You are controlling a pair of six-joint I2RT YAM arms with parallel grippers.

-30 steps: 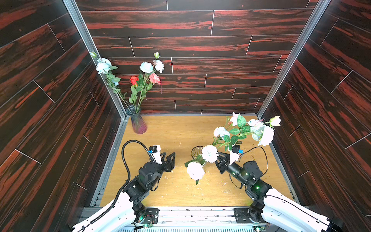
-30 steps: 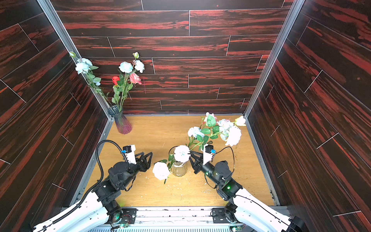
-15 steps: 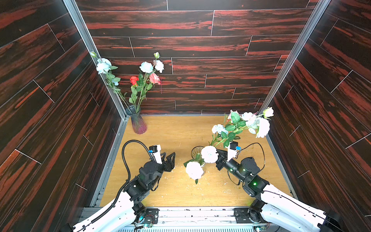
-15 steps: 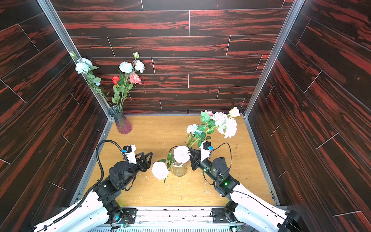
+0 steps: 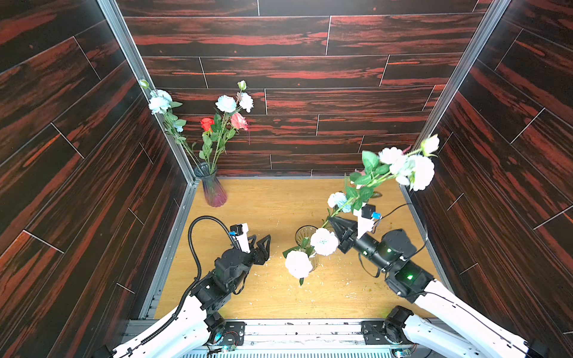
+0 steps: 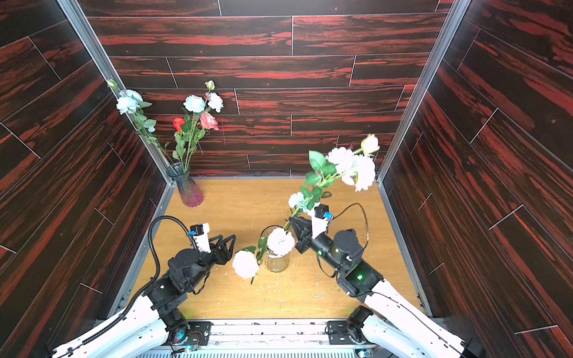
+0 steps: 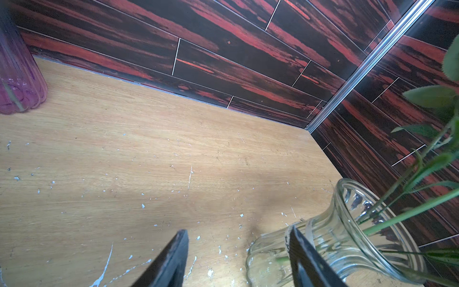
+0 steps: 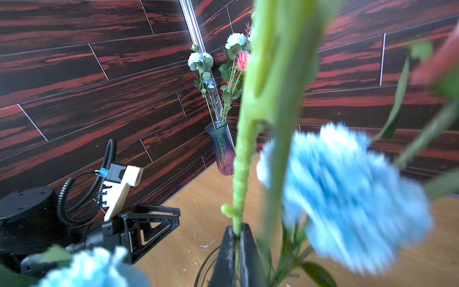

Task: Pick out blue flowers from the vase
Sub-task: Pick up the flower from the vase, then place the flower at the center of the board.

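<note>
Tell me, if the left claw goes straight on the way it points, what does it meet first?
Probably the clear glass vase: one finger of the left claw overlaps its side in the wrist view. Depth is unclear.

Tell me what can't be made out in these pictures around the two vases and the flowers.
- Both top views: pale blooms cover the mouth of the clear vase.
- Right wrist view: the nearest blue bloom is blurred, petals unreadable.
- Right wrist view: the right gripper hides the lower end of the held stem, so whether it sits inside the clear vase is unclear.
- Left wrist view: the purple vase is cut off by the edge, flowers unseen.
</note>
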